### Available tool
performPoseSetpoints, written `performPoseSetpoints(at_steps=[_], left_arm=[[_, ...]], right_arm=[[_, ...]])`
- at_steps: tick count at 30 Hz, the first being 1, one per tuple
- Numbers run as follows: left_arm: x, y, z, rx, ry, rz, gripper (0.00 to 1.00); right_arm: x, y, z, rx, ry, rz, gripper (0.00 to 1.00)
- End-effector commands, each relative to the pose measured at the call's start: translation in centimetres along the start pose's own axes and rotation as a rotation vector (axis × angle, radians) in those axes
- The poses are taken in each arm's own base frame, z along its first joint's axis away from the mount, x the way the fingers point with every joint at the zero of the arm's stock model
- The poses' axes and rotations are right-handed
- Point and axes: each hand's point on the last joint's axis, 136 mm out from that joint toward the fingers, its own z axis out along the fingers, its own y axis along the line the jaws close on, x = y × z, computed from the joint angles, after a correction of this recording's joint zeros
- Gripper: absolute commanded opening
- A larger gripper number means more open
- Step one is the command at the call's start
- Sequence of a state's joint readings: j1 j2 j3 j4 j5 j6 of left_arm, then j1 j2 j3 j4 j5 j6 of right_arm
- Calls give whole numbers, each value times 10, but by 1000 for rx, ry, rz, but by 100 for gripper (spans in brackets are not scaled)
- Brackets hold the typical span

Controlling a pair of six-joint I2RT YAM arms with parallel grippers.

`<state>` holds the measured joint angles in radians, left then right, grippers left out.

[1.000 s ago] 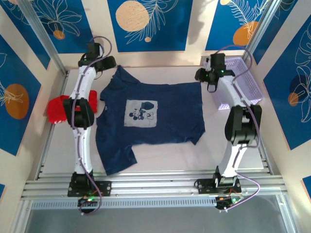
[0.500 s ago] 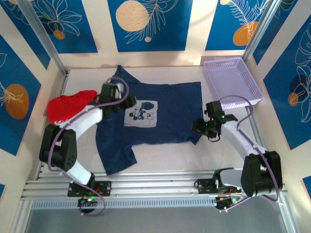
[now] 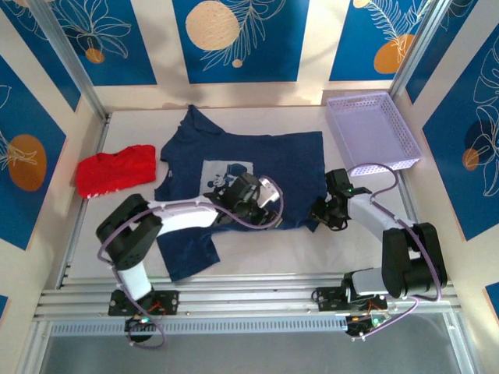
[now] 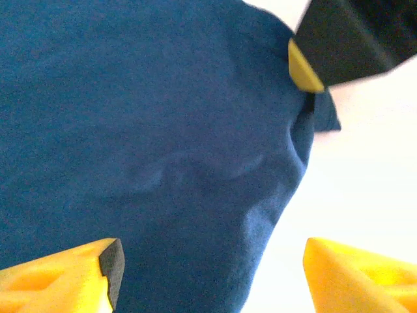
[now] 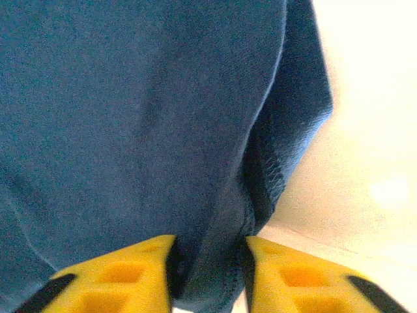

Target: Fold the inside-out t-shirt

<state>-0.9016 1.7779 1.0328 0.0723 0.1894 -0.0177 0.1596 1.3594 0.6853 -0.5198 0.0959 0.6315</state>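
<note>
The dark navy t-shirt [image 3: 234, 167] lies spread flat on the white table, pale print facing up, collar toward the far left and one sleeve [image 3: 187, 249] pointing at the near edge. My left gripper [image 3: 269, 201] hovers low over the shirt's near hem; in the left wrist view it [image 4: 208, 267] is open, its yellow fingers [image 4: 71, 277] straddling the cloth edge [image 4: 280, 195]. My right gripper [image 3: 318, 214] sits at the near right corner. In the right wrist view it [image 5: 208, 274] is closing on a fold of the shirt [image 5: 130, 117].
A bright red garment [image 3: 115, 170] lies folded at the table's left edge. A lavender basket [image 3: 373, 132] stands at the back right. Bare white table [image 3: 265, 253] runs between the shirt and the metal rail [image 3: 249, 300] at the near edge.
The left arm swung from the far left corner across the shirt to its near hem. The right arm came down from the basket to the shirt's near right corner and is closing on it.
</note>
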Motion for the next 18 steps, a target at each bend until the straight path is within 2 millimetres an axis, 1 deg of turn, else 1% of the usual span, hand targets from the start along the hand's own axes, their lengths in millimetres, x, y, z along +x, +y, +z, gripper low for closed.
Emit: performPoseSetpoints(at_steps=[1,4,5,7,10,12,13,15,16,18], left_arm=[[-15,-14,22,-16,-21,225,72],[-10,-22,46,-68,30,319,72],[-9,-23,52,-73,40,334,72],[-8,-24,63,-91,46,359,71],[-8,-27,75,-106,54,391,70],[-7,-26,81,-126,59,406,66],[-7,-24,84,-136,59,404,60],[-7,-21,87,-154,65,390,42],[-9,-20,86,-160,63,377,32],[-12,-19,79,-151,43,342,20]], right_arm=[[-2,0,2,-44,3,28,23],[-6,1,0,-76,3,42,13],[-8,1,-1,-87,2,47,11],[-10,2,-5,-108,3,52,7],[-14,5,-12,-140,-5,48,3],[-15,8,-17,-163,-6,47,2],[-16,11,-19,-179,-6,44,1],[-18,14,-22,-191,-5,39,1],[-20,15,-23,-194,-6,35,1],[-25,17,-27,-191,-15,19,1]])
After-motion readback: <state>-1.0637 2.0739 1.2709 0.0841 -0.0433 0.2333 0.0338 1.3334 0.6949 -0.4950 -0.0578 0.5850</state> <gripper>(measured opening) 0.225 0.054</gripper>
